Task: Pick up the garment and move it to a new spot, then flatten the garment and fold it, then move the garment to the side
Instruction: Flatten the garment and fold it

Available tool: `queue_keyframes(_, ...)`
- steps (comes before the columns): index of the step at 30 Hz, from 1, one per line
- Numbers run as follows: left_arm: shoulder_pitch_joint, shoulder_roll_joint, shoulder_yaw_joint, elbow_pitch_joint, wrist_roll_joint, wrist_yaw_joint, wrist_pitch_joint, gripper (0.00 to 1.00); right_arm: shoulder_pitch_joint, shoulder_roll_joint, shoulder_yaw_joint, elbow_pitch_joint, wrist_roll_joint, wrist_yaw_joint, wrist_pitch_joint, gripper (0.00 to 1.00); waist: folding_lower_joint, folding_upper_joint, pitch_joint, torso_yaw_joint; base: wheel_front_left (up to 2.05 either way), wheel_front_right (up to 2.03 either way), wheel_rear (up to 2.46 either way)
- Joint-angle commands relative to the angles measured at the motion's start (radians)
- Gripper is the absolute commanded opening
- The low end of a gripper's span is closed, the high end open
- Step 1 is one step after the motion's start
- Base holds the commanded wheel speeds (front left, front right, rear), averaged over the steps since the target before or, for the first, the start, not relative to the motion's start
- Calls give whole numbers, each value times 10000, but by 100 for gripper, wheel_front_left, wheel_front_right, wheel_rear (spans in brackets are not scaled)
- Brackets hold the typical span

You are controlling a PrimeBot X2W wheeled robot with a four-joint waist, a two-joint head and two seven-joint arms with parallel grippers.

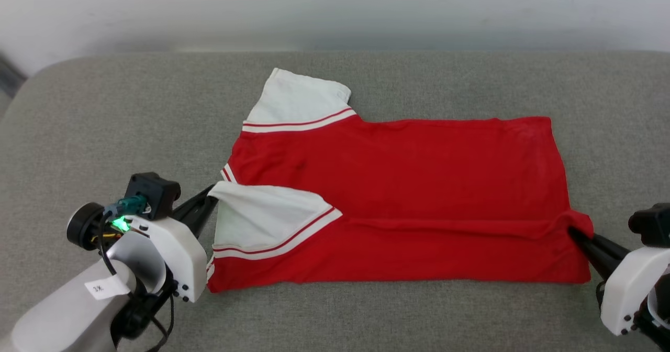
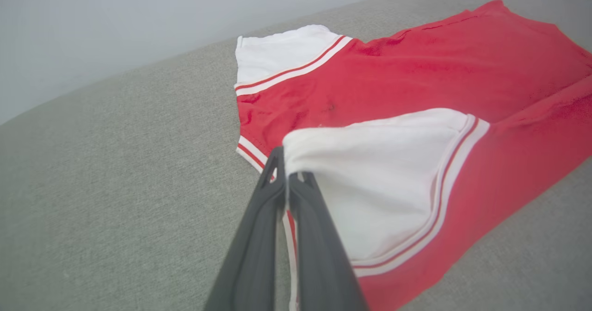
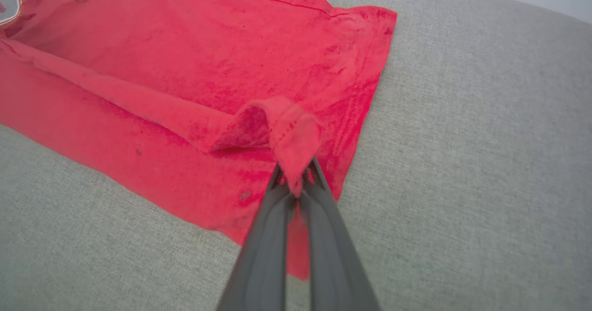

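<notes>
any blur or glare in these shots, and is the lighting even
Head view: soft, even light, no glare, the shirt sharp with only a faint shadow under its folded sleeve. Left wrist view: the left gripper is soft near the lens. Right wrist view: the right gripper blurs low down, the red looks blotchy.

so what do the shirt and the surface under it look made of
The shirt looks like soft matte knit, probably cotton jersey: it drapes, creases and shows a fuzzy nap up close. The surface looks like grey woven upholstery, with a heathered weave and a rounded, padded corner. Exact fibres can't be told.
</notes>
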Motion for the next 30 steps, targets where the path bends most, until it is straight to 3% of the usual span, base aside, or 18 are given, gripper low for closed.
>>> queue_keyframes(1, -354, -140, 15, 277, 99, -178, 69, 0, -320, 29, -79, 23, -14, -7, 138, 0, -2, 0, 480, -177, 0, 0, 0)
queue_keyframes(10, -1381, -846, -213, 2082, 198, -893, 254, 0, -1507, 214, 215, 670, -189, -7, 608, 0, -2, 0, 1427, -326, 0, 0, 0)
queue_keyframes(20, -1614, -1770, -674, 4129, 116, -1716, 275, 0, -2162, 453, 1170, 1824, 18, -7, 824, 0, -2, 0, 1475, -313, 0, 0, 0)
queue_keyframes(21, -1631, -1830, -689, 4257, 92, -1773, 246, 0, -2186, 445, 1207, 1853, 53, -7, 752, 27, -2, 0, 1388, -295, 0, 0, 0)
queue_keyframes(22, -1676, -1860, -678, 4374, 77, -1825, 216, 29, -2208, 419, 1222, 1852, 92, -7, 659, 91, -2, 0, 1290, -268, 0, 0, 0)
queue_keyframes(23, -1737, -1880, -658, 4448, 72, -1845, 160, 100, -2232, 389, 1237, 1804, 128, -7, 571, 100, -2, 0, 1176, -238, 0, 0, 0)
queue_keyframes(28, -2022, -1747, -609, 4490, 101, -1962, 140, 100, -2043, 177, 1259, 1515, 276, -7, 424, 100, -2, 0, 665, -81, 0, 0, 0)
queue_keyframes(30, -2338, -1472, -634, 4167, 38, -2043, 642, 100, -1826, -40, 1208, 1095, 367, -7, 414, 100, -2, 0, 215, 88, 0, 0, 0)
